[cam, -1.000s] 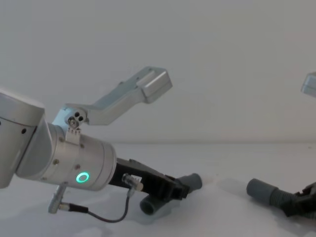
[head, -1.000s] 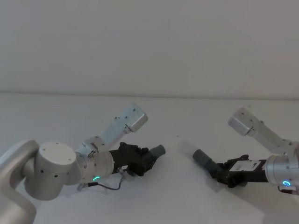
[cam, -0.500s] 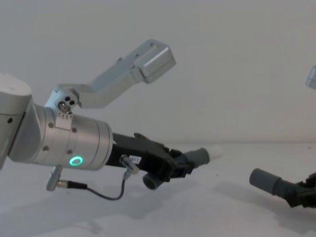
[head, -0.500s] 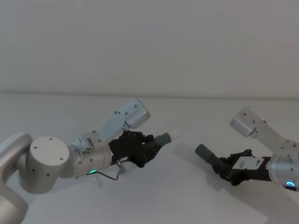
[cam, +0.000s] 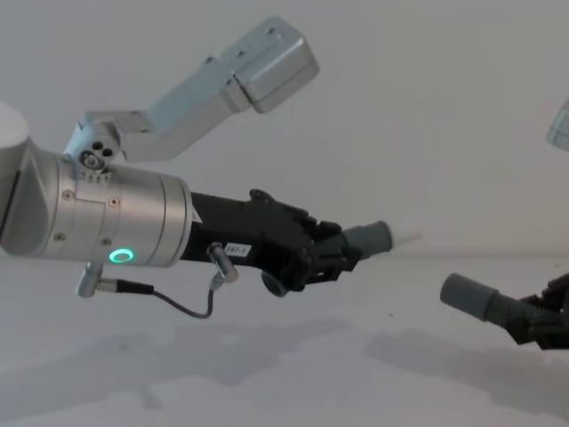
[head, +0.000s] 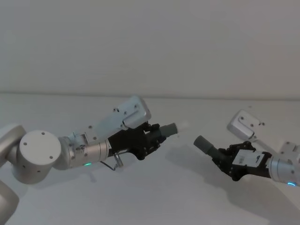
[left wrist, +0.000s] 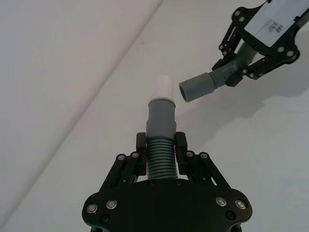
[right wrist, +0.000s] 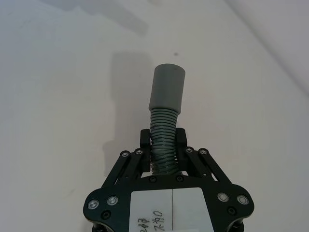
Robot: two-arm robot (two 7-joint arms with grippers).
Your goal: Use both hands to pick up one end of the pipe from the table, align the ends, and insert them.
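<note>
My left gripper [head: 149, 138] is shut on the short elbow piece of the pipe, held above the table [head: 154, 197]. Its fingers [left wrist: 180, 147] clamp the ribbed part just behind the smooth grey cuff [left wrist: 161, 113]. The cuff's whitish tip [left wrist: 163, 83] points toward the right arm. My right gripper [head: 225, 159] is shut on the ribbed hose [right wrist: 163, 130], also in the air. The hose's grey cuff [head: 202, 144] faces the elbow's cuff [head: 169, 129] across a small gap. From the chest, the elbow's cuff [cam: 369, 238] sits higher than the hose's cuff [cam: 467, 294].
The white table meets a pale grey wall [head: 150, 47] at the back. Shadows of both arms lie on the table below the held pieces.
Both arms have lifted their pieces off the table. The left gripper rose and moved forward and right, and the two cuffs now face each other more closely.
</note>
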